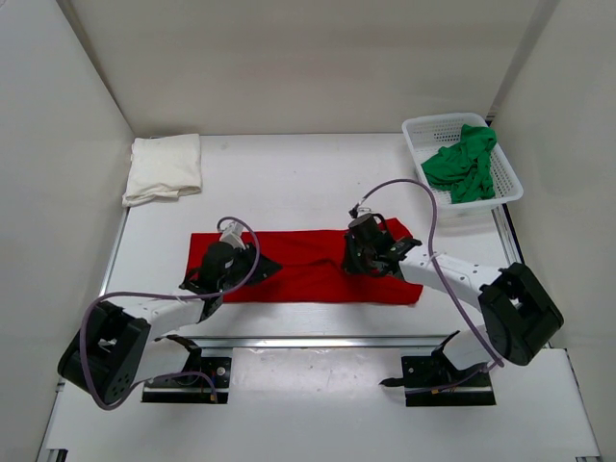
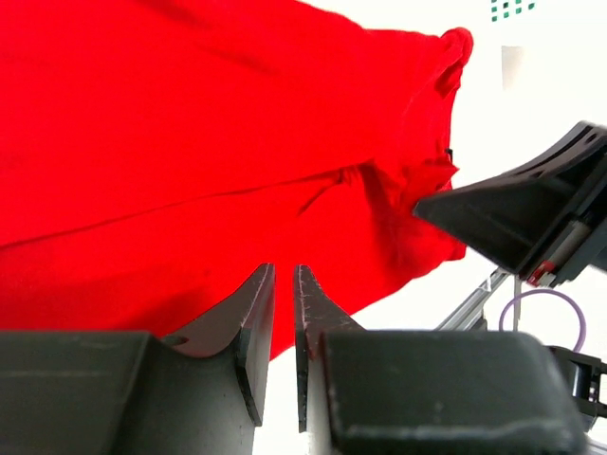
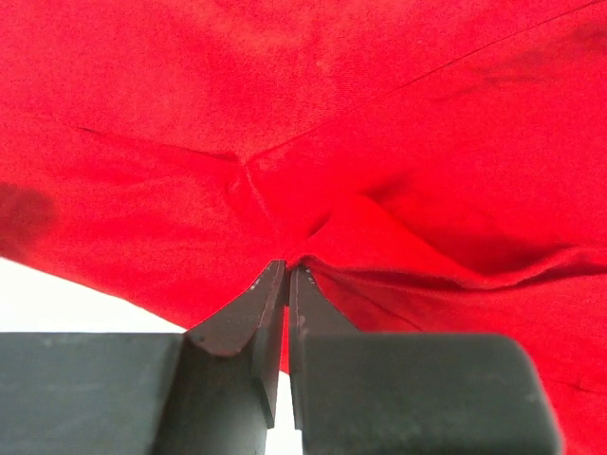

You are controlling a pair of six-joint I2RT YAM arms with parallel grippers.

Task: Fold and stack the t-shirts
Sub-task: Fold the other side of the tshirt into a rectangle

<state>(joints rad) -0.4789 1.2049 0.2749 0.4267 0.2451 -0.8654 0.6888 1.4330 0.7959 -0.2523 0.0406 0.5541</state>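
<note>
The red t-shirt (image 1: pixel 308 271) is spread as a long, flattened band across the middle of the bench (image 1: pixel 289 178). The cream t-shirt (image 1: pixel 164 166) is seen folded at the upper left of the frame, and the green t-shirt (image 1: pixel 464 164) is bundled in the basket (image 1: pixel 416 130) at the upper right.

The right claw (image 3: pixel 287 267) is closed on a pinch of red cloth right of the band's centre, and creases are drawn towards its tips. The left claw (image 2: pixel 284 270) is set over the middle of the band's left part. Its jaws are nearly together with only a thin slit between them, and it cannot be told whether cloth is caught there.

The red cloth is judged light, soft and limp, so it can be expected to sag and drape from any held point and to slide easily on the smooth bench. A firmer hold would likely be had at a hem or a doubled edge. Both ends should be taken together if the fold is to fall square.
</note>
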